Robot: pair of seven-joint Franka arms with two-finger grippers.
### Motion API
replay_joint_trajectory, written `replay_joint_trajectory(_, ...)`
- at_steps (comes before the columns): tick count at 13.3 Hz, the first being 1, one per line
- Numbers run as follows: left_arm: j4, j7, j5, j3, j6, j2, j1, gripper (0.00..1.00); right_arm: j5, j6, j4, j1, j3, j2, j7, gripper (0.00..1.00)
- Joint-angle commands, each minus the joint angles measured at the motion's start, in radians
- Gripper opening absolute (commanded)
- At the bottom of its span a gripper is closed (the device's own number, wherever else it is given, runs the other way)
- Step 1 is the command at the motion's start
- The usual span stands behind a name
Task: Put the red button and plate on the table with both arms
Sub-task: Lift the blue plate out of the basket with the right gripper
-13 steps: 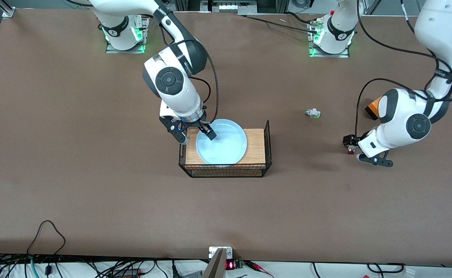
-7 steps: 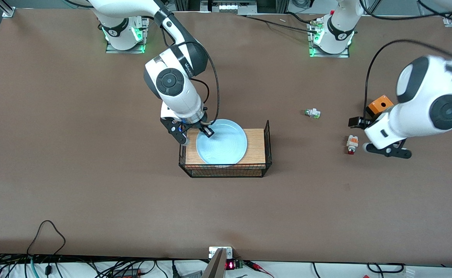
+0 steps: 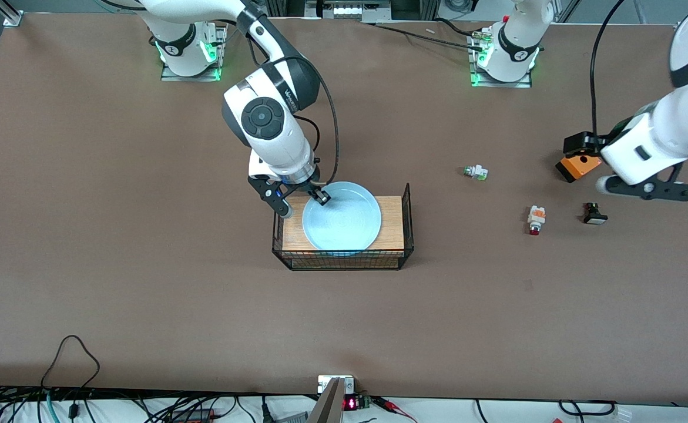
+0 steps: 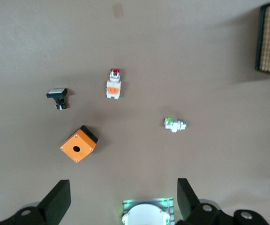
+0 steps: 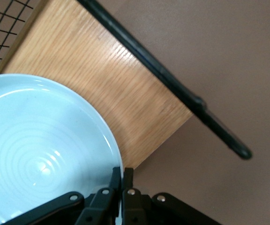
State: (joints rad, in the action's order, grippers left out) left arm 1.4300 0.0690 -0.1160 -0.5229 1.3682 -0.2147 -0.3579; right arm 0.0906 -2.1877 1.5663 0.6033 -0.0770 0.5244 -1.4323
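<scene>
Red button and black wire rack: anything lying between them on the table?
No. The front view shows only bare table between the red button and the black wire rack.

Wire rack (image 3: 405, 226), orange box (image 3: 576, 167), white-and-green part (image 3: 476, 172), black button (image 3: 594, 213)

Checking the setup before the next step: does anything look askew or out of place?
Nothing spilled or damaged. The plate still sits on the wire rack, overhanging its wooden top, its rim pinched by the right gripper. The red button lies on the table.
</scene>
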Motion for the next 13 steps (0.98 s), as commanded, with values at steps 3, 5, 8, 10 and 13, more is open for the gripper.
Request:
replay_joint_trajectory(3,0.214,-0.086,0.094,0.295,0.166,0.166,0.209,1.00,0.012,0.121,-0.101,0.012,0.011,-0.060,0.006,0.00)
replay_joint_trajectory(5,0.222,-0.083,0.107,0.387,0.195,0.172,0.272,1.00,0.015,0.216,-0.170,0.006,0.013,-0.081,0.019,0.00)
replay_joint_trajectory(8,0.253,-0.084,0.075,0.416,0.224,0.227,0.300,1.00,0.023,0.313,-0.201,-0.031,0.016,-0.130,0.071,0.00)
replay_joint_trajectory(10,0.239,-0.071,0.076,0.411,0.213,0.213,0.297,1.00,0.116,0.350,-0.204,-0.110,0.025,-0.155,0.201,0.00)
replay_joint_trajectory(13,0.236,-0.077,0.075,0.409,0.216,0.206,0.292,1.00,0.126,0.451,-0.204,-0.265,0.025,-0.159,0.460,0.00)
